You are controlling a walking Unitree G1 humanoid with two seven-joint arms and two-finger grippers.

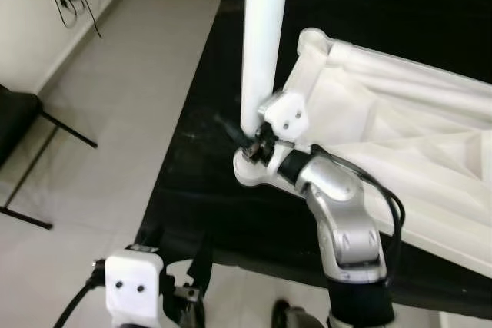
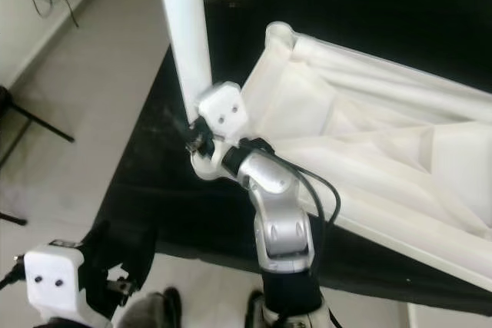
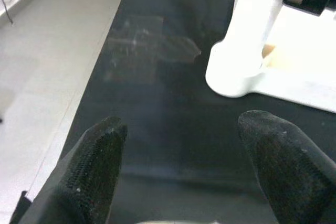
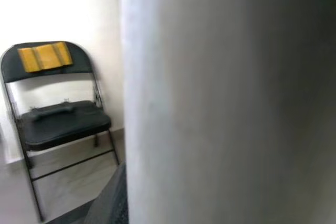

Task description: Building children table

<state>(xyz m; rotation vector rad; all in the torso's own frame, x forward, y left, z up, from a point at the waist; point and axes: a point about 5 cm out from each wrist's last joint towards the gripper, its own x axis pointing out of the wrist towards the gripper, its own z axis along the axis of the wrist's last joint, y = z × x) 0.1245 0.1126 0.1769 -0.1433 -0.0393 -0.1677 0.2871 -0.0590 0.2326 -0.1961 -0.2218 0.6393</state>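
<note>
Black mat (image 1: 192,190): leg (image 1: 261,44) in right hand (image 1: 250,142)

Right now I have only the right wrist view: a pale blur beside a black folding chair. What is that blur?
Observer: It is a white table leg, standing upright at a corner socket of the upturned white tabletop. The right gripper is at its base.
Operator: And where is the left gripper?
Observer: The left gripper hangs low and open over the near edge of the black mat, holding nothing.
</note>
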